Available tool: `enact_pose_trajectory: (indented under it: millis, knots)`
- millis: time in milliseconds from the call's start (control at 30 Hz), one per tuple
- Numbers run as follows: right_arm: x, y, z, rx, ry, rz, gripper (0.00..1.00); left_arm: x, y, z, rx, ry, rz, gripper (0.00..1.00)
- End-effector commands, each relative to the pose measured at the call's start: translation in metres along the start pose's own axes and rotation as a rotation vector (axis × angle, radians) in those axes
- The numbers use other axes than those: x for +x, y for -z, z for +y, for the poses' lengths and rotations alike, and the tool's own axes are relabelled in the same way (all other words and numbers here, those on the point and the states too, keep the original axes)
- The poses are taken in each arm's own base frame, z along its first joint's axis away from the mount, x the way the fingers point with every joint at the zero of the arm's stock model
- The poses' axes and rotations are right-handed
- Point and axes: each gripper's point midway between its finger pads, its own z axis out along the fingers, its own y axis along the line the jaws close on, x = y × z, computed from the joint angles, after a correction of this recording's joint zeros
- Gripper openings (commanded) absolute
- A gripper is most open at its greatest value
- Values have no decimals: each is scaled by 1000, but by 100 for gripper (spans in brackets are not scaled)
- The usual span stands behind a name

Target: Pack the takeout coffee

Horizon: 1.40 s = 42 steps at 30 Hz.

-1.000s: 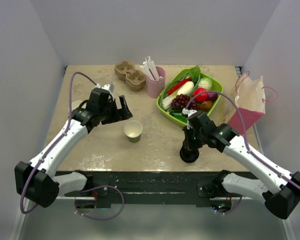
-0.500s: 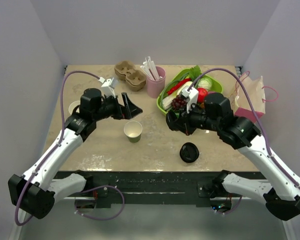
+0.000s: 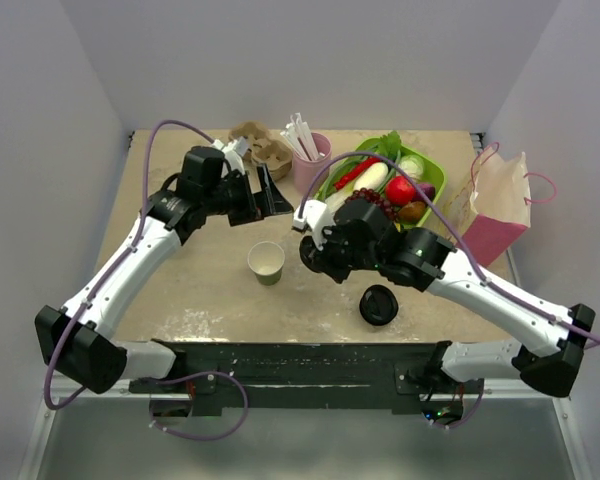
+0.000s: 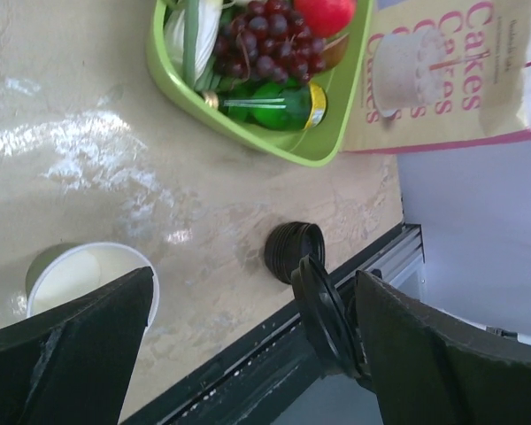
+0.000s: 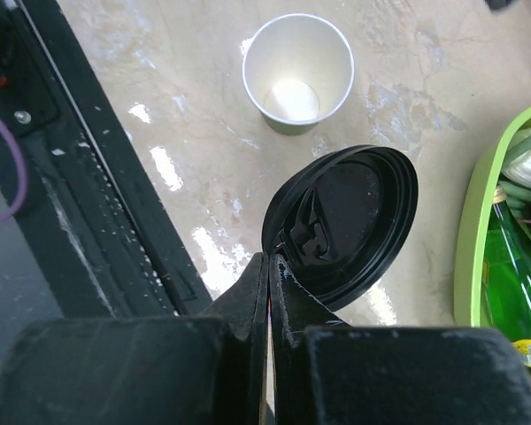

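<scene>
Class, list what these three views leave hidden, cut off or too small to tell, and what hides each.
Carrier: top view, the left arm covers part of it.
Cup: left wrist view, a finger of the left claw hides its lower part.
Lid: right wrist view, the right claw covers its gripped rim.
Tray: right wrist view, cut off by the right edge.
Bag: its inside; no view looks in.

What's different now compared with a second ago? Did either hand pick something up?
The right hand rose from the black stack near the table's front edge with a black lid pinched in it, then swung left toward the open paper cup. The left hand, open and empty, moved back and to the right. The cup and the stack stayed put.
</scene>
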Motion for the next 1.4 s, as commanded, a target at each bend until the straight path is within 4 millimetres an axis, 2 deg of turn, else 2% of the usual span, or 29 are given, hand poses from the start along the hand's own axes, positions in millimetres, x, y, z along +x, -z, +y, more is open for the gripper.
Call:
enact_pose_trajectory:
  millis: [0, 200, 400, 500, 600, 700, 733, 800, 833, 933, 1033, 1067, 1100, 1167, 1200, 1267, 1333, 1367]
  knots:
    - [-27, -1, -6, 96, 99, -65, 0, 18, -1, -1, -13, 41, 75, 100]
    - [-24, -20, 2, 128, 176, -19, 0, 39, -13, -4, 33, 66, 132, 100]
    - [-36, -26, 5, 128, 191, -60, 0, 49, -17, 6, -16, 63, 155, 100]
    - [-43, -30, 6, 126, 204, -84, 0, 53, -21, 7, -12, 51, 179, 96]
    - [-57, -35, 8, 122, 215, -116, 0, 56, -23, 11, -34, 41, 191, 89]
    - [-61, -40, 9, 123, 231, -120, 0, 56, -23, 16, -58, 35, 196, 79]
    - [-62, -42, 9, 121, 236, -123, 0, 57, -24, 16, -59, 36, 199, 71]
    - [-63, -43, 11, 113, 237, -130, 0, 58, -24, 16, -50, 38, 205, 62]
    - [-65, -44, 13, 106, 241, -136, 0, 59, -25, 15, -50, 42, 207, 50]
    - [-62, -47, 13, 101, 243, -131, 0, 60, -26, 17, -54, 49, 208, 31]
    - [-54, -50, 14, 93, 252, -110, 0, 60, -27, 17, -56, 55, 211, 20]
    - [-52, -50, 12, 99, 261, -104, 0, 60, -27, 17, -56, 57, 210, 19]
    - [-52, -48, 9, 118, 269, -105, 14, 60, -27, 18, -59, 59, 211, 18]
    - [-55, -44, 8, 127, 309, -122, 29, 61, -28, 19, -66, 63, 219, 16]
    - [-55, -43, 7, 126, 327, -127, 42, 63, -28, 19, -63, 61, 233, 16]
    - [-57, -37, 9, 120, 379, -142, 50, 72, -27, 25, -92, 75, 288, 15]
    - [-53, -35, 11, 113, 427, -126, 50, 73, -26, 26, -113, 70, 318, 13]
    - [-42, -38, 12, 100, 466, -101, 52, 79, -25, 31, -142, 86, 352, 13]
